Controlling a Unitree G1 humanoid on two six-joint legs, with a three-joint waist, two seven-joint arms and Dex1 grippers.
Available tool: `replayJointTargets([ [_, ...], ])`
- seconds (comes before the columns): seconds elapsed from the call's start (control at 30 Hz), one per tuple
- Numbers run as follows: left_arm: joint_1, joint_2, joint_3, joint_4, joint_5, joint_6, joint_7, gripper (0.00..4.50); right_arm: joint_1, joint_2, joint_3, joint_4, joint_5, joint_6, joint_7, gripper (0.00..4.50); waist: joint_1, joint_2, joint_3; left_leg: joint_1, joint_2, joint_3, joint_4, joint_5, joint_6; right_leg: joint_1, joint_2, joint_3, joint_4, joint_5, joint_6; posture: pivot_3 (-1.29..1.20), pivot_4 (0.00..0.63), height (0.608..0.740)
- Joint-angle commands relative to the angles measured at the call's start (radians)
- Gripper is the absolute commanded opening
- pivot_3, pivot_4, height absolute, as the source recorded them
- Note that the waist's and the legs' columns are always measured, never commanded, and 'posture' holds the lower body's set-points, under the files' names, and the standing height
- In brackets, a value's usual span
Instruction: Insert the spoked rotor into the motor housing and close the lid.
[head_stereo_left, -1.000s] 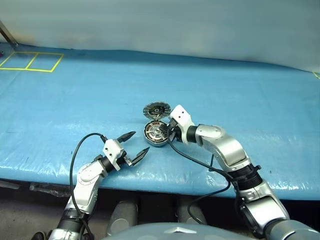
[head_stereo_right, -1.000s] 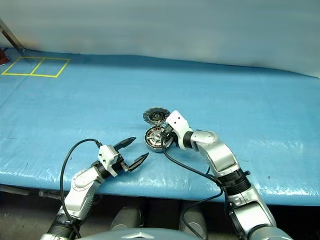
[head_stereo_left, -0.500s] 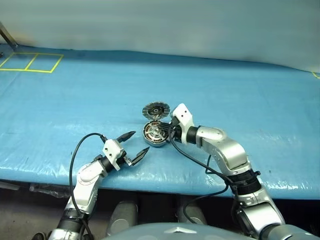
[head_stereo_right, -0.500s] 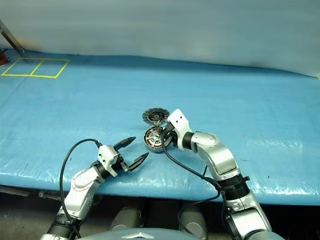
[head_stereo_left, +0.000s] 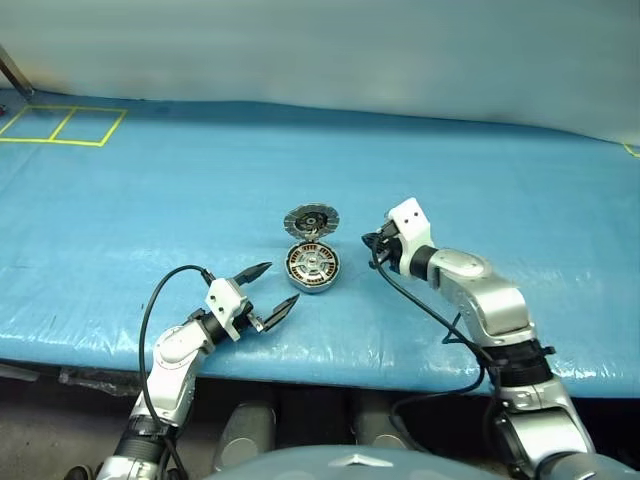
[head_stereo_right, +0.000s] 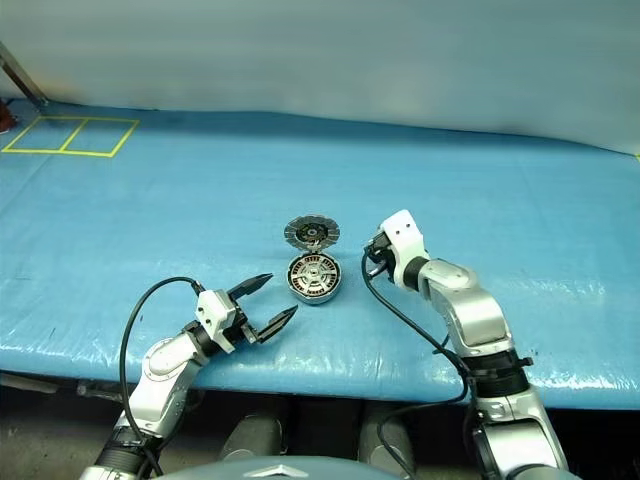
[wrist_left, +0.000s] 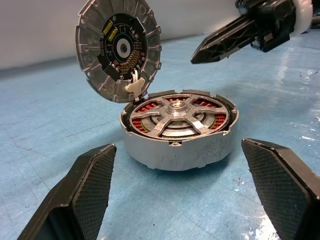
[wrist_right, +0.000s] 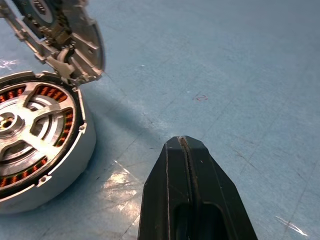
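Rotor seated, lid standing open: closing step in hand

Table under its blue sheet carries one assembly near the front edge, between the two arms. Motor housing sits flat on the sheet, copper windings showing through the gaps. Spoked rotor lies inside it, its silver spokes level with the rim, so insertion looks done. Lid stands tilted up on its hinge at the far side of the housing, inner face with its dark centre turned toward the robot.

Judgement on the step: what remains is to fold the lid down. A push from behind the raised disc, high up near its free edge and directed toward the robot, should swing it over the hinge. Pressing low by the hinge would more likely skid the whole housing along the slick sheet. Bracing the near wall of the housing with the other arm would guard against that. Finish with a light press on top so the lid sits flush all round.

Right gripper hangs just right of the housing, apart from it, fingers pressed together with nothing between them, pointing down-left toward the sheet, forearm slanting in from the right.

Left gripper hovers at the near table edge, near the housing but not touching, aimed level at it, fingers spread wide and empty.
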Motion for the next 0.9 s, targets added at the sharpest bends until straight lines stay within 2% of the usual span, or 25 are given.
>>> replayJointTargets([
  [0.03, -0.006, 0.003, 0.020, -0.007, -0.009, -0.023, -0.004, 4.41, -0.092, 0.036, -0.030, 0.099, -0.017, -0.103, -0.027, 0.02, -0.002, 0.000, 0.000, 0.000, 0.000, 0.000, 0.000, 0.000, 0.000, 0.000, 0.000, 0.000, 0.000, 0.000, 0.000, 0.00, 0.150, 0.740],
  [0.2, 0.016, 0.014, 0.036, -0.023, -0.019, -0.028, -0.007, 4.41, -0.229, 0.082, -0.027, 0.288, -0.020, -0.235, 0.013, 0.02, -0.006, 0.000, 0.000, 0.000, 0.000, 0.000, 0.000, 0.000, 0.000, 0.000, 0.000, 0.000, 0.000, 0.001, 0.000, 0.00, 0.150, 0.740],
  [0.33, 0.032, 0.017, 0.045, -0.032, -0.019, -0.029, -0.006, 4.41, -0.305, 0.127, -0.027, 0.347, 0.034, -0.245, 0.102, 0.02, -0.011, 0.001, 0.000, 0.000, 0.000, 0.000, -0.001, 0.000, 0.000, -0.001, 0.001, 0.001, 0.000, 0.001, 0.001, 0.00, 0.150, 0.740],
  [0.5, 0.051, 0.020, 0.053, -0.045, -0.023, -0.024, -0.003, 4.41, -0.333, 0.159, -0.007, 0.312, 0.106, -0.196, 0.233, 0.02, -0.008, 0.001, 0.001, 0.000, 0.000, -0.001, -0.002, 0.000, 0.000, -0.001, 0.001, 0.000, 0.000, 0.002, 0.003, 0.00, 0.150, 0.740],
  [0.67, 0.067, 0.023, 0.055, -0.052, -0.019, -0.016, -0.004, 4.41, -0.327, 0.145, 0.022, 0.252, 0.133, -0.145, 0.317, 0.02, -0.009, 0.001, 0.001, 0.000, 0.000, -0.001, -0.002, 0.000, 0.000, -0.001, 0.001, 0.001, 0.000, 0.002, 0.003, 0.00, 0.150, 0.740],
  [0.9, 0.074, 0.026, 0.058, -0.055, -0.019, -0.009, -0.008, 4.41, -0.215, 0.018, 0.152, 0.101, 0.082, -0.126, 0.432, 0.02, -0.008, 0.001, 0.001, 0.000, 0.000, -0.001, -0.002, 0.000, 0.000, -0.001, 0.001, 0.000, 0.000, 0.002, 0.003, 0.00, 0.150, 0.740],
])
